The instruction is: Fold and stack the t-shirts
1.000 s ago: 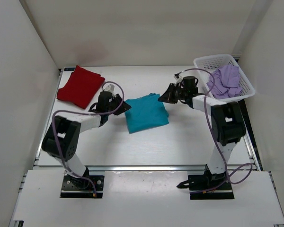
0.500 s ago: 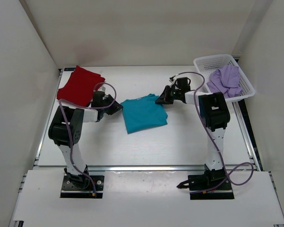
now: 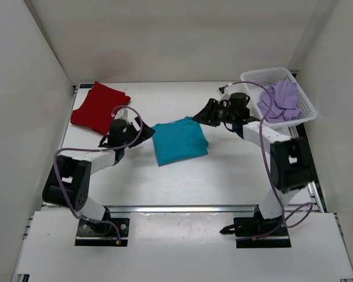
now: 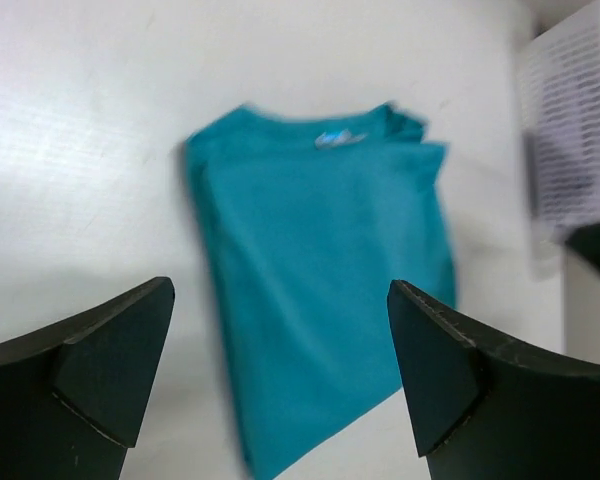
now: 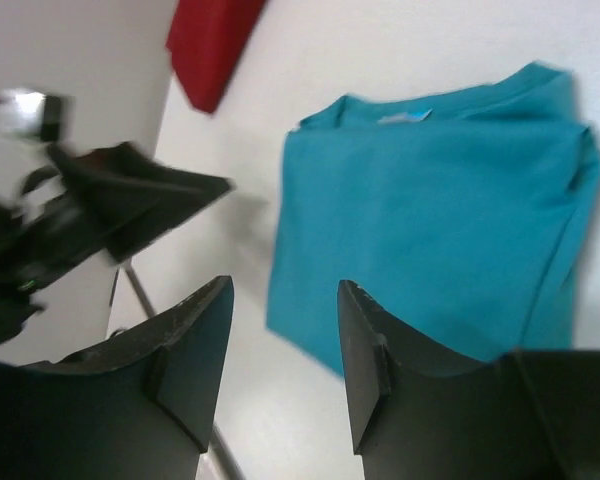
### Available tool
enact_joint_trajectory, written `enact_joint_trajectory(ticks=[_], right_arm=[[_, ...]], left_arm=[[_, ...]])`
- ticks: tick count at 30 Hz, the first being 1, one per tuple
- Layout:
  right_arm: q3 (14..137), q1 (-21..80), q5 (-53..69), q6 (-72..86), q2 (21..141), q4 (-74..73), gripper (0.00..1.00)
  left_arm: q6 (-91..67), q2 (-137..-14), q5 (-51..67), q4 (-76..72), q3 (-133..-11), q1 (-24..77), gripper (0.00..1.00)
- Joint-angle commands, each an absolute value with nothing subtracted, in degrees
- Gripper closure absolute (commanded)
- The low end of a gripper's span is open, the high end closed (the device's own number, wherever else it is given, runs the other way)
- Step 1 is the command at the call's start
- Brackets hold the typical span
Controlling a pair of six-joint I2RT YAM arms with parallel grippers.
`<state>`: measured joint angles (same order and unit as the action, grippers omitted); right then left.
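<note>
Left claw (image 4: 278, 300), right claw (image 5: 285, 290) spread empty beside the seemingly folded teal shirt (image 3: 179, 141): pinch opposite edges evenly, then stack.

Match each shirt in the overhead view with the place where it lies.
Things:
1. red shirt
2. teal shirt
3. lavender shirt

Places:
A. in the basket
B. far left corner of the table
C. middle of the table

Pairs: 1-B, 2-C, 3-A
</note>
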<state>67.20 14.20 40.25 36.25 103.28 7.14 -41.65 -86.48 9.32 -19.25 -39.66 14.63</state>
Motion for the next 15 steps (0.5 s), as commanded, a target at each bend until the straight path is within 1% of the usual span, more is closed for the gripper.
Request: enact_joint_trajectory(ticks=[1,3,5,8,14,15], right_arm=[[56.64,14.59,38.59,39.89,94.67,17.64,0.55],[50.91,15.03,37.54,41.04,88.88,19.50,0.54],[47.04,15.12,37.00,40.35,85.80,19.86,0.54],[42.91,15.47,36.91,40.52,81.67,19.60,0.54],[37.27,15.39,36.91,39.03,75.24,18.38,0.54],[36.57,14.95,37.09,38.59,74.36,18.11,0.54]], left_arm=[[-39.12,-87.44,8.61,-16.08,-36.21,15.64,0.02],[-38.76,-88.94,8.26,-14.94,-36.91,16.17,0.02],[-38.50,-91.57,8.26,-13.19,-37.97,17.40,0.15],[-38.93,-95.87,8.70,-13.35,-40.24,18.37,0.16],[-41.39,-107.20,14.57,-17.13,-45.61,21.44,0.16],[-41.92,-108.36,15.46,-18.01,-47.01,21.53,0.18]])
